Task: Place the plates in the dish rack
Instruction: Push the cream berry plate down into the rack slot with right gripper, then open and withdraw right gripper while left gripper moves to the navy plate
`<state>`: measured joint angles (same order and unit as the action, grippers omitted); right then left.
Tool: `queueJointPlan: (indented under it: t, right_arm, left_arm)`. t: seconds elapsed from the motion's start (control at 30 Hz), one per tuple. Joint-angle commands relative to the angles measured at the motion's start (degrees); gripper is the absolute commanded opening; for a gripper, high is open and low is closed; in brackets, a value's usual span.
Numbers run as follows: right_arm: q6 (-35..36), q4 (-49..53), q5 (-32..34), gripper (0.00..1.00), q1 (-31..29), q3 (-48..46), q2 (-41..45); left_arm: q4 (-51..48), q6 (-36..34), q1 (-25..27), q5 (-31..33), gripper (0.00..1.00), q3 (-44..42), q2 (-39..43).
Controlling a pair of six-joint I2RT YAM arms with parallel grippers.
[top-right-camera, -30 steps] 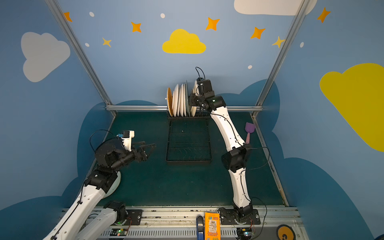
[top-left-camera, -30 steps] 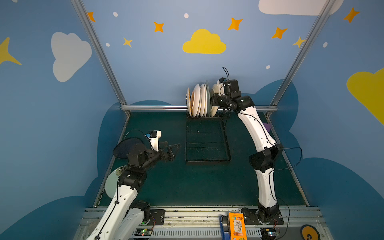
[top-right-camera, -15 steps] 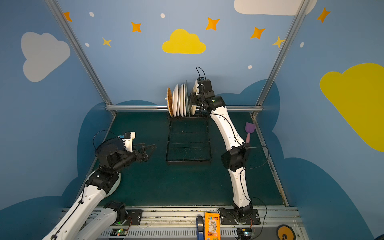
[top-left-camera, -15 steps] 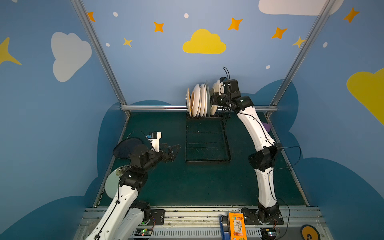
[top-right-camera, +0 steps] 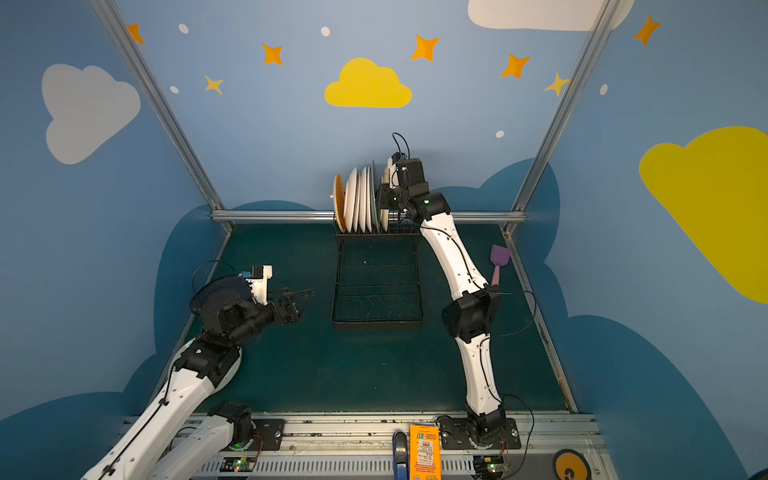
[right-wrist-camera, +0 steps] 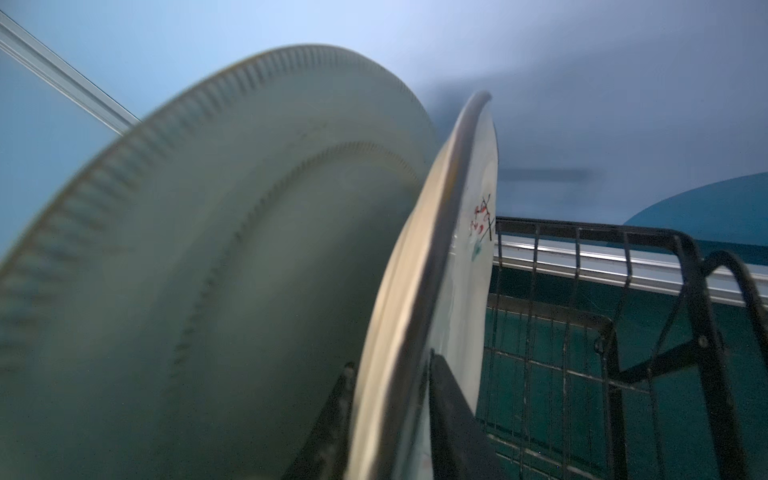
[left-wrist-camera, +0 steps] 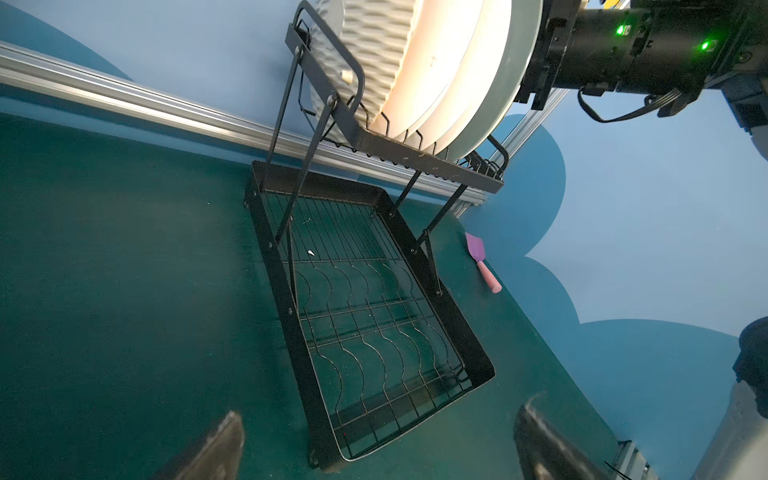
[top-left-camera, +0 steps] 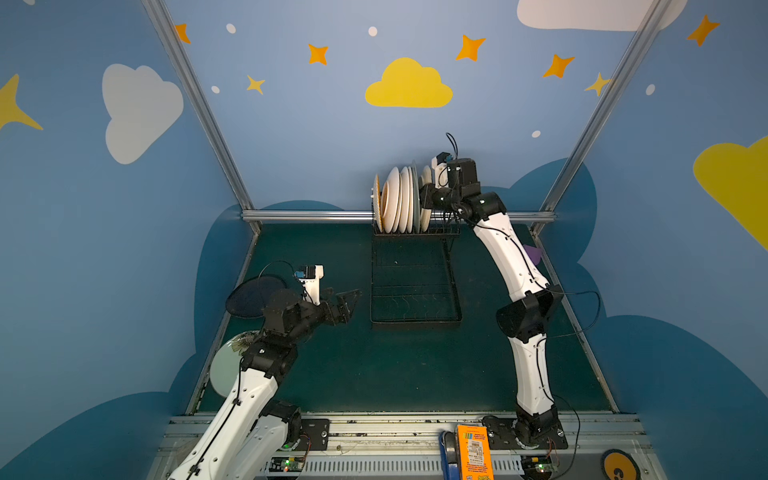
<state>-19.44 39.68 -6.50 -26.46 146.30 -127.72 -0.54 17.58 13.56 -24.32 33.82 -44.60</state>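
Several plates (top-left-camera: 399, 203) (top-right-camera: 359, 199) (left-wrist-camera: 436, 62) stand on edge in the raised section of the black wire dish rack (top-left-camera: 415, 320) (top-right-camera: 376, 322) (left-wrist-camera: 457, 324). My right gripper (top-left-camera: 426, 195) (top-right-camera: 382, 195) (right-wrist-camera: 390, 361) straddles the rim of the rightmost one, a white plate with red marks (right-wrist-camera: 478, 249). A thin dark gap shows beside one finger. A ribbed grey-green plate (right-wrist-camera: 208, 249) stands next to it. My left gripper (top-left-camera: 347, 301) (top-right-camera: 297, 299) (left-wrist-camera: 380, 415) hangs wide open and empty, left of the rack. A navy plate (top-left-camera: 249, 297) and a mint plate (top-left-camera: 222, 365) lie behind that arm.
A purple spatula with a pink handle (top-right-camera: 498, 259) (left-wrist-camera: 482, 262) lies on the green mat right of the rack. An aluminium rail (top-left-camera: 311, 215) runs along the back edge, with slanted posts at both corners. An orange box (top-left-camera: 473, 453) sits on the front frame.
The left arm's elbow has shifted slightly to the right while its open gripper stays about where it was. The right gripper stays at the rightmost plate, its fingers slightly wider.
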Motion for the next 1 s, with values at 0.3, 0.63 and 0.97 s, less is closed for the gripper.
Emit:
queueJointPlan:
  t: [0.3,0.63,0.97]
  right_arm:
    - [-1.2,-1.4,0.8,0.35,0.1,-1.9,3.2]
    - [-1.9,-1.8,1.6,0.42,0.1,-3.8,6.4]
    - [-2.4,-2.1,1.7,0.47,0.2,-7.5,11.7]
  left_arm:
    - [-1.2,-1.4,0.8,1.8,1.00,-0.2,0.4]
    - [-2.4,-1.9,1.6,2.7,1.00,0.1,1.5]
    - [-2.7,-2.3,2.3,3.4,1.00,0.1,2.9]
